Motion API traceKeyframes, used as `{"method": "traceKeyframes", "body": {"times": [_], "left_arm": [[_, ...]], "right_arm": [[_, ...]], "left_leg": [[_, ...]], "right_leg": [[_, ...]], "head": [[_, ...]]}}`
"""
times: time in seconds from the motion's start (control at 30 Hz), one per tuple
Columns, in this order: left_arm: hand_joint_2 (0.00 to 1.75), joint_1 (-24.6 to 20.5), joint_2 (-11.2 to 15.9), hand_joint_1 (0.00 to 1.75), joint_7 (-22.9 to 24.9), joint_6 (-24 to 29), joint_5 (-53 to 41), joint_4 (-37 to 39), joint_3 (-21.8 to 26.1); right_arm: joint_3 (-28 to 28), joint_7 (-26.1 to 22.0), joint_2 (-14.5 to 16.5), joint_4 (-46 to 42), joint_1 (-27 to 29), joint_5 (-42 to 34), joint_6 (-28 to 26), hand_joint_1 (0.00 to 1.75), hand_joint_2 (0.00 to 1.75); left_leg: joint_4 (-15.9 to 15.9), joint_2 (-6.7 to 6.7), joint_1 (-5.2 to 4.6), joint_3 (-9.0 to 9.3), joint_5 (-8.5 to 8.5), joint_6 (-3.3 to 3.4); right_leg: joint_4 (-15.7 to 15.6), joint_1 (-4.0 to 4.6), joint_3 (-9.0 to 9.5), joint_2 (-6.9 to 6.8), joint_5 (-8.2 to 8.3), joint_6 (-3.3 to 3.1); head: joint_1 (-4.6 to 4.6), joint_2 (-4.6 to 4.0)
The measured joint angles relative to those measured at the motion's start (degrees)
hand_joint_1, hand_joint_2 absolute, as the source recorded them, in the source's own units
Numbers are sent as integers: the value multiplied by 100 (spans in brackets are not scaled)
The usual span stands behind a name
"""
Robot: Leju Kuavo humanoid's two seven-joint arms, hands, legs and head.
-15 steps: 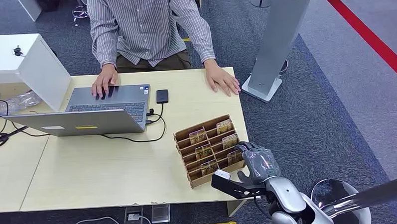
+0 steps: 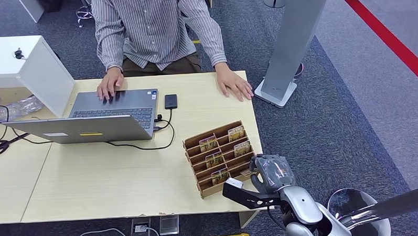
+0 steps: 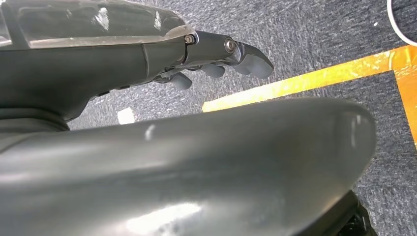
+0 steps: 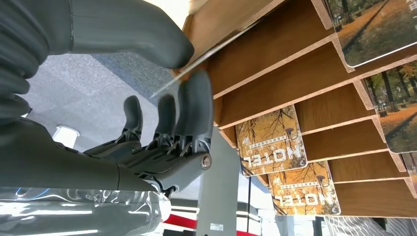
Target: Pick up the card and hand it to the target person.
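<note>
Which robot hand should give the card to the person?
The right hand: it already pinches a card at the wooden card rack. The left hand hangs over the carpet, holding nothing.

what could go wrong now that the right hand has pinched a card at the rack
1. The right hand pinches the card only by its thin edge between thumb and a finger, so it may slip out on the way to the person.
2. The hand sits right against the wooden rack, which stands near the table corner; lifting might drag or tip it.
</note>
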Motion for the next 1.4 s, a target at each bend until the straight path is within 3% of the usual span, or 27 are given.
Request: {"method": "traceKeyframes", "body": {"times": [0.33, 0.83, 1.0, 1.27, 1.4], "left_arm": [[0, -5, 8, 0, 49, 48, -56, 2, -50], [0, 1, 20, 0, -8, 93, -41, 2, -4], [0, 1, 31, 0, -19, 53, -40, 4, -4], [0, 5, 41, 0, -5, 60, 25, 9, 57], [0, 6, 12, 0, -1, 76, 39, 8, 69]], "right_arm": [[6, 17, 17, -2, 15, -8, -48, 132, 175], [-159, -326, 28, -316, -25, -146, -358, 133, 175], [-446, -612, -251, -1186, -210, -876, -12, 133, 175], [-616, -263, -842, -2720, -830, -1655, 751, 133, 175], [-633, -180, -845, -2963, -1162, -1801, 899, 133, 175]], "left_leg": [[0, 0, 0, 0, -1, 0], [4, 2, 0, -2, -2, 0], [12, 4, -4, -12, -3, 1], [22, 5, -7, -21, -6, 2], [23, 3, -8, -21, -7, 1]], "right_leg": [[1, 0, 0, -1, -1, 0], [5, 0, -4, 1, -2, 0], [14, -4, -15, 4, -3, 1], [25, -7, -25, 5, -6, 2], [27, -8, -25, 1, -7, 1]], "head": [[0, 0], [0, 0], [0, 0], [0, 0], [0, 0]]}}
